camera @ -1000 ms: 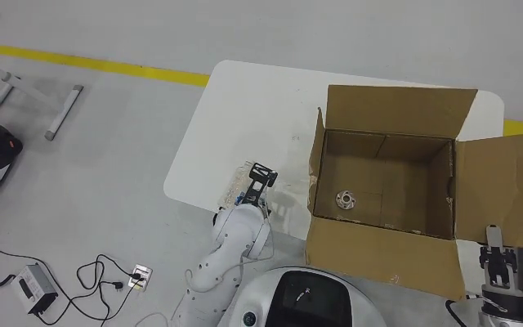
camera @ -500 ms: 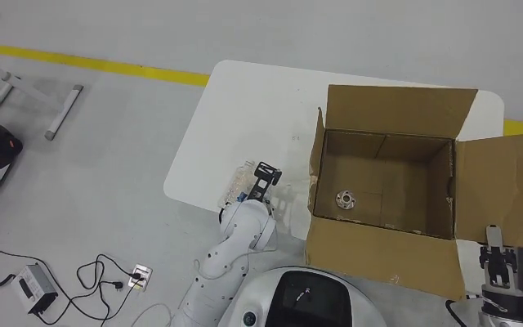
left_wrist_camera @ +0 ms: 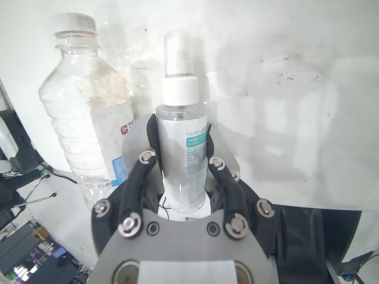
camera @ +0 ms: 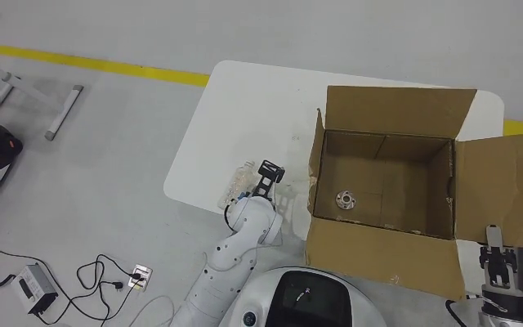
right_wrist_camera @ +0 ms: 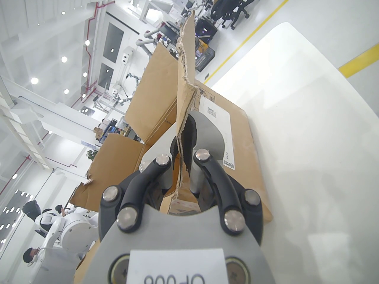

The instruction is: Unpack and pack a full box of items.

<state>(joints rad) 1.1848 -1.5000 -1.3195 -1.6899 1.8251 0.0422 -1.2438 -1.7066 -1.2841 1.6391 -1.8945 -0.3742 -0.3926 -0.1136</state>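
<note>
Left pincer point(left_wrist_camera: 181, 132) is clasping a spray bottle point(left_wrist_camera: 180, 110), a water bottle point(left_wrist_camera: 86, 113) just beside it. Right pincer point(right_wrist_camera: 184, 140) is pinching the box flap point(right_wrist_camera: 186, 60). One round part point(camera: 346, 198) is lying inside, so unpacking looks nearly done.

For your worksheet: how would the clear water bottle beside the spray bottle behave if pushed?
The water bottle looks empty and thin-walled, so probably light and easily dented. It seems to lie on its round side on the table, so a push would likely roll it.
</note>
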